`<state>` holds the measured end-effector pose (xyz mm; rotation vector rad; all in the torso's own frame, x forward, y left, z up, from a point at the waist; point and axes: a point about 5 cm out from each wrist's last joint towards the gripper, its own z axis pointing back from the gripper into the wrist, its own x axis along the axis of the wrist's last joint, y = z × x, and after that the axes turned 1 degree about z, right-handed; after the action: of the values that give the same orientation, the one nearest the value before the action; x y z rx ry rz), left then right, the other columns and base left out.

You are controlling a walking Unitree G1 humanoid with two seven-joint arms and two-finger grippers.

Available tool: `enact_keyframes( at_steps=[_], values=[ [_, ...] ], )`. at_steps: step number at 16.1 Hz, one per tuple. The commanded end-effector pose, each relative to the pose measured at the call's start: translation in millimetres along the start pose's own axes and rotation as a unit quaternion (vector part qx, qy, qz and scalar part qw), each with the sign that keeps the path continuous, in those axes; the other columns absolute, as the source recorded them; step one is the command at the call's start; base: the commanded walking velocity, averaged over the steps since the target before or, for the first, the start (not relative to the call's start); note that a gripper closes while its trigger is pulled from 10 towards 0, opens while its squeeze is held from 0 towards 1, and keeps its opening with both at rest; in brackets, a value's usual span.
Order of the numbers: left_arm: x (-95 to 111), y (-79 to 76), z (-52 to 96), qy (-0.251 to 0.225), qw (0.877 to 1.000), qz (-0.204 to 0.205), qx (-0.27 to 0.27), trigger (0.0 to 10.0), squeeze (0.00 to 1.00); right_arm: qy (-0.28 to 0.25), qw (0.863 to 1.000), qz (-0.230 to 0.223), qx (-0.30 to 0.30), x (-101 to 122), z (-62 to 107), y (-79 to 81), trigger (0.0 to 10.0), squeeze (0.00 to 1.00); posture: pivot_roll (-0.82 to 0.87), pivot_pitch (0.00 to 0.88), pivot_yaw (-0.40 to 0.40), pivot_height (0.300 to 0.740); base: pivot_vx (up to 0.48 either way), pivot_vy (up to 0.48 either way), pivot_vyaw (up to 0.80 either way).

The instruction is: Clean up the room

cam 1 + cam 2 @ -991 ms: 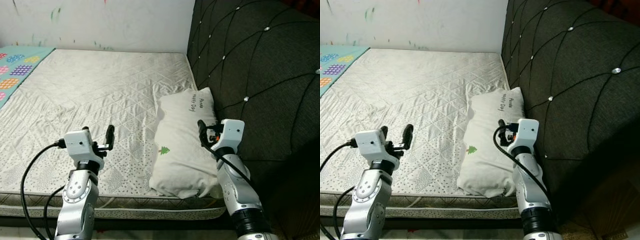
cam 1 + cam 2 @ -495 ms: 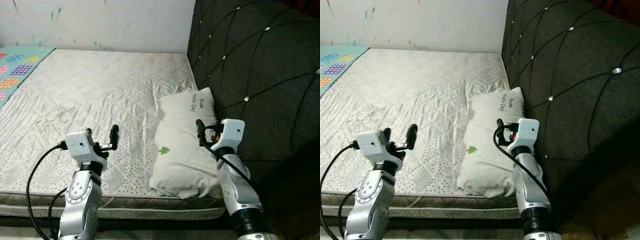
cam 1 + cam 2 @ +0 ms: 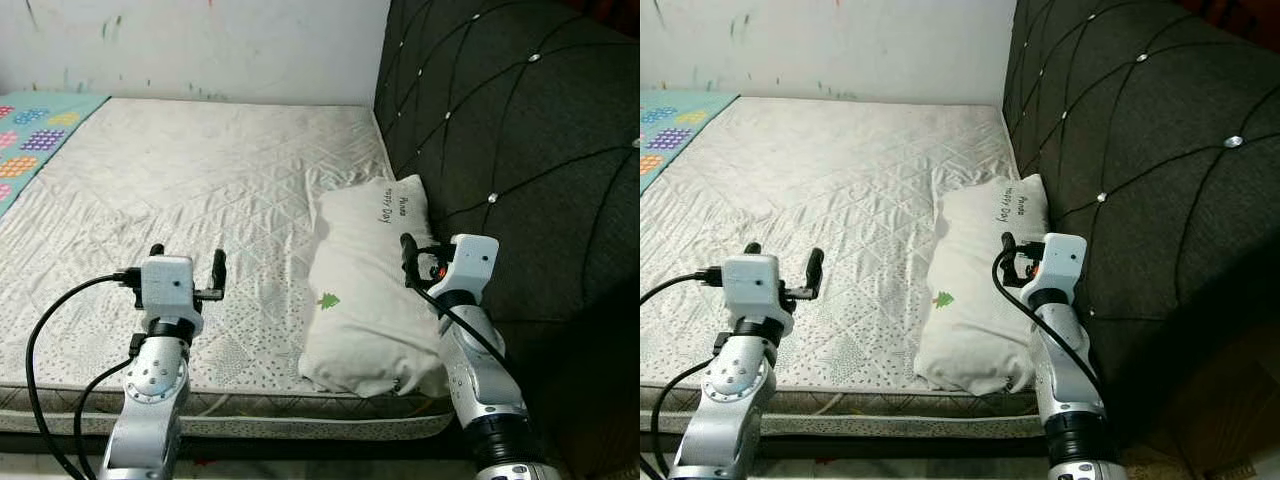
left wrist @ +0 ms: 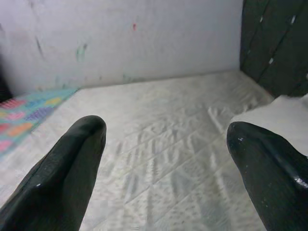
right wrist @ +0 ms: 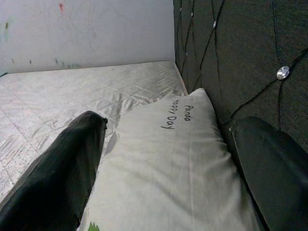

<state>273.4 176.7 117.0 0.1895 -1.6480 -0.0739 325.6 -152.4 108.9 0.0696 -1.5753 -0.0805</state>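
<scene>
My left gripper (image 4: 163, 159) has its 2 fingers (image 4: 62, 168) spread wide with nothing between them, and it hovers above the near part of the mattress (image 3: 180, 170), aimed toward the wall (image 3: 200, 45). My right gripper (image 5: 168, 163) is spread just as wide, also holding nothing, poised over the near half of the pillow (image 3: 365, 290) with 1 finger toward the mattress side and the other toward the headboard (image 3: 510, 140). There is 1 pillow, white, with a small green tree printed near its middle and dark lettering near its far end. It lies flat at the mattress's right edge, touching the headboard, its long axis running from the near edge of the bed toward the wall; the lettered end is the far one. There is 1 mattress, quilted and pale, and 1 dark tufted headboard studded with shiny buttons. A patterned sheet (image 3: 35, 135) with coloured patches covers the far left corner of the bed.
</scene>
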Motion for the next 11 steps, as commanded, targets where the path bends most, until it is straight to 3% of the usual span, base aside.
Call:
enact_keyframes(
  at_steps=[1,6,11],
  values=[
    [1,1.4,3.4,-0.001,1.0,-0.012,0.006,10.0,1.0,-0.006,1.0,0.008,0.001,3,-0.5,1.1,10.0,1.0,0.01,0.0,-0.034,0.74,0.0,0.0,0.0],
    [13,1.2,19.5,-0.042,0.999,-0.005,0.008,10.0,1.0,-0.03,0.999,0.025,-0.006,19,-6.6,-9.9,10.0,1.0,0.03,0.0,-0.066,0.74,0.0,0.0,0.0],
    [17,-0.1,16.8,-0.031,0.999,0.04,0.014,10.0,1.0,-0.031,0.999,0.03,0.022,19,2.4,2.4,10.0,1.0,0.02,0.0,-0.073,0.74,0.0,0.0,-0.09]
  ],
)
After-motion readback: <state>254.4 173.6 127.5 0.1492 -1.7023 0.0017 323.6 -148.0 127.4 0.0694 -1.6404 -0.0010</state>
